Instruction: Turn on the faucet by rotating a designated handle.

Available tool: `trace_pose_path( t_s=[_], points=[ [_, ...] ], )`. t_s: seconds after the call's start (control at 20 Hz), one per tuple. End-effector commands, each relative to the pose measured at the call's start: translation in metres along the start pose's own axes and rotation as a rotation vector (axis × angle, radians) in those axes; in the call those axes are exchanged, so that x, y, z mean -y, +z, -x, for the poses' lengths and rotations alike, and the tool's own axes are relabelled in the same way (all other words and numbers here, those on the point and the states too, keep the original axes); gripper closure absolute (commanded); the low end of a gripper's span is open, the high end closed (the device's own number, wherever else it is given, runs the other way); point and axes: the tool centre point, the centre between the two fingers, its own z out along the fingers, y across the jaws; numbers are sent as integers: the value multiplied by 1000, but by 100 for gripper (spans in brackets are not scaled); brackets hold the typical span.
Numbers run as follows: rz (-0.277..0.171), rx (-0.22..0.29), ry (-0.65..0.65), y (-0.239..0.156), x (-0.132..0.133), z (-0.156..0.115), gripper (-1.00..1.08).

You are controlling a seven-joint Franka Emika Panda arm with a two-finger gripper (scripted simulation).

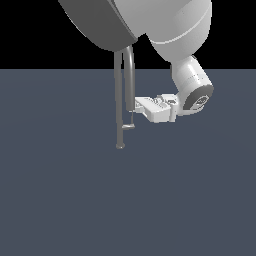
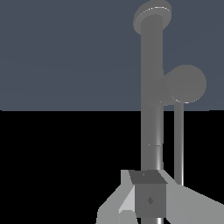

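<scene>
1. Exterior view: the faucet (image 1: 119, 105) stands upright on the grey floor (image 1: 60, 190), well away from its edges. The handle (image 1: 128, 127) juts out low on the stem. The gripper (image 1: 136, 107) reaches in from the exterior view's right, its fingertips at the spout's shorter leg.
2. Wrist view: the faucet (image 2: 152, 87) runs between the fingers (image 2: 148, 199); whether they clench it I cannot tell.

Faucet (image 1: 118, 100) arch top hidden — arm covers.
</scene>
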Motion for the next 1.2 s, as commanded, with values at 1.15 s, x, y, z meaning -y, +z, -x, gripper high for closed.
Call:
trace_pose_path(
  t_s=[1.15],
  points=[
    [-4, 0, -2, 0, -52, -7, 108]
  ],
)
